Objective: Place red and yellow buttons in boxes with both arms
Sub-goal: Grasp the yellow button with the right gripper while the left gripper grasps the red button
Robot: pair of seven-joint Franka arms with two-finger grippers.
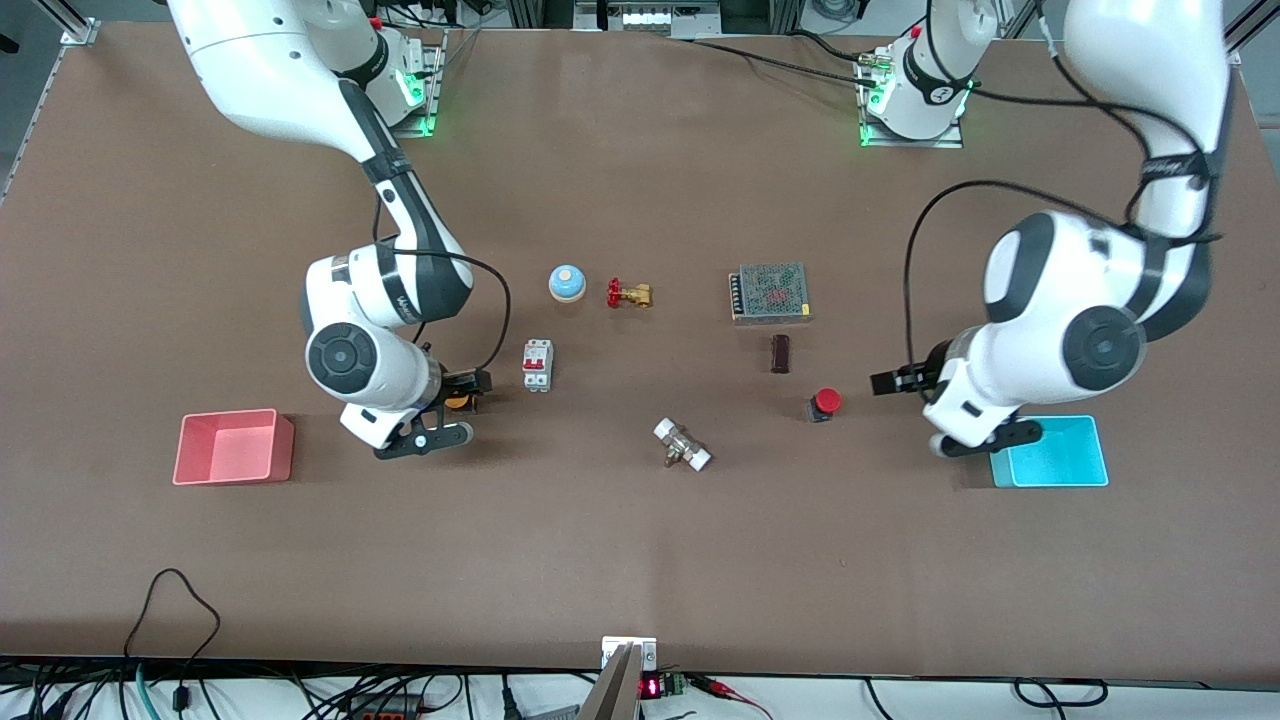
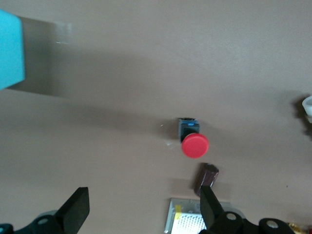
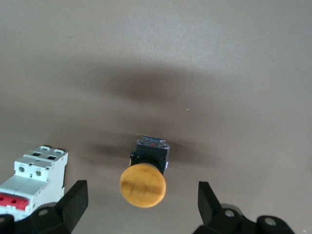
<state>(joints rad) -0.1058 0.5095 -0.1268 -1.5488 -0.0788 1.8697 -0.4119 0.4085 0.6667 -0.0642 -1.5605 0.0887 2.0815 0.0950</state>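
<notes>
**Both buttons on the counter, fingers spread wide**

Nearest the front camera, a white-ended fitting (image 1: 682,444) is seen lying alone on the brown counter (image 1: 640,560). Level with it, the pink box (image 1: 233,447) is set toward the right arm's end and the cyan box (image 1: 1058,452) toward the left arm's end, one corner of the cyan box being covered by the left arm.

The yellow button (image 3: 144,178) is almost hidden under the right gripper (image 1: 462,385) from the front; only an orange sliver is shown. From the right wrist it is seen whole, standing upright between widely parted fingers (image 3: 73,201), untouched, with a white circuit breaker (image 1: 537,365) just beside it, partly cut off.

The red button (image 1: 824,403) is found lying on the counter near a dark brown block (image 1: 781,353). The left gripper (image 1: 895,380) is held near it, fingers (image 2: 78,207) wide apart and holding nothing. A metal-mesh power supply (image 1: 769,292) is cropped at the left wrist view's edge.
</notes>
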